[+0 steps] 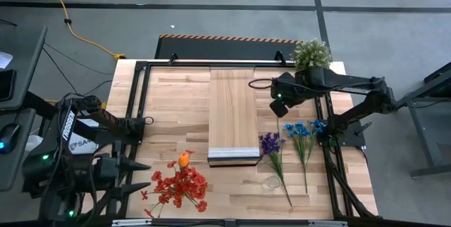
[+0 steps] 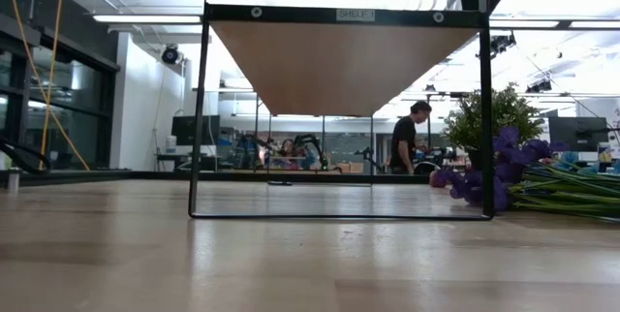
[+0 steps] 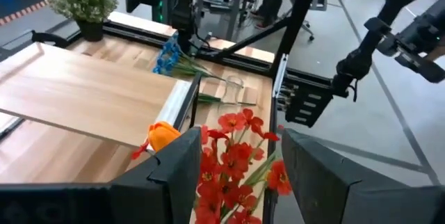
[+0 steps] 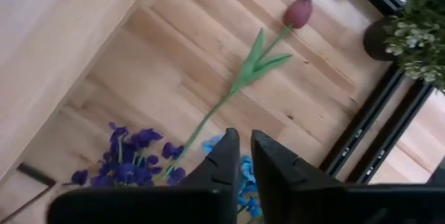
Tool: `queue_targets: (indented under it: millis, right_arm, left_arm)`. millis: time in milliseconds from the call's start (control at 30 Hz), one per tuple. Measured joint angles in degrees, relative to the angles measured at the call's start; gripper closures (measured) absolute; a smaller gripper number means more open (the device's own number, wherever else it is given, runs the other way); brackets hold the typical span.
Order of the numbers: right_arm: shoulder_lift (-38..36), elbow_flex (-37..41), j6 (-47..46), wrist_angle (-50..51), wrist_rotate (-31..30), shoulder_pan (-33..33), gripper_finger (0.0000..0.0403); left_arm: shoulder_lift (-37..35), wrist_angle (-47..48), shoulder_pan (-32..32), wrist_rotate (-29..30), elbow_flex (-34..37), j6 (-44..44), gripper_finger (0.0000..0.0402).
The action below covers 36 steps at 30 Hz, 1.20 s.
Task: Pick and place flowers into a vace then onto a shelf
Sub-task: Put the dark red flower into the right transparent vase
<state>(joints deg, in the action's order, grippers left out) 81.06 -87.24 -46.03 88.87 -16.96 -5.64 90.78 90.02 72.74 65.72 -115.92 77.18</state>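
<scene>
Beyond the counter [image 1: 176,107] lies a grey concrete floor [image 1: 232,22] crossed by dark lines, with a yellow cable [image 1: 74,33] trailing over it. At table height the room is a bright hall with ceiling strip lights [image 2: 145,18], dark windows [image 2: 58,109] and a person [image 2: 405,138] standing among distant desks.
</scene>
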Motion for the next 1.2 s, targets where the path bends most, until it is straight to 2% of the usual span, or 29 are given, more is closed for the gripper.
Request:
queue_targets:
  millis: [400,600,767,1200]
  right_arm:
    - [0.0,0.0,-0.3,0.3,0.7,-8.3,0.0226]
    - [0.0,0.0,0.0,-1.3,1.2,-11.9,0.0176]
    - [0.0,0.0,0.0,-1.6,1.1,-13.9,0.0160]
    - [1.0,0.0,-0.2,-3.4,2.2,-15.0,0.0162]
  left_arm:
    - [0.0,0.0,0.0,-2.3,0.0,0.6,0.0169]
    - [0.0,0.0,0.0,-2.4,0.0,0.6,0.0169]
    - [0.0,0.0,0.0,-2.4,0.0,0.6,0.0169]
    - [0.0,0.0,0.0,-2.3,0.0,0.5,0.0169]
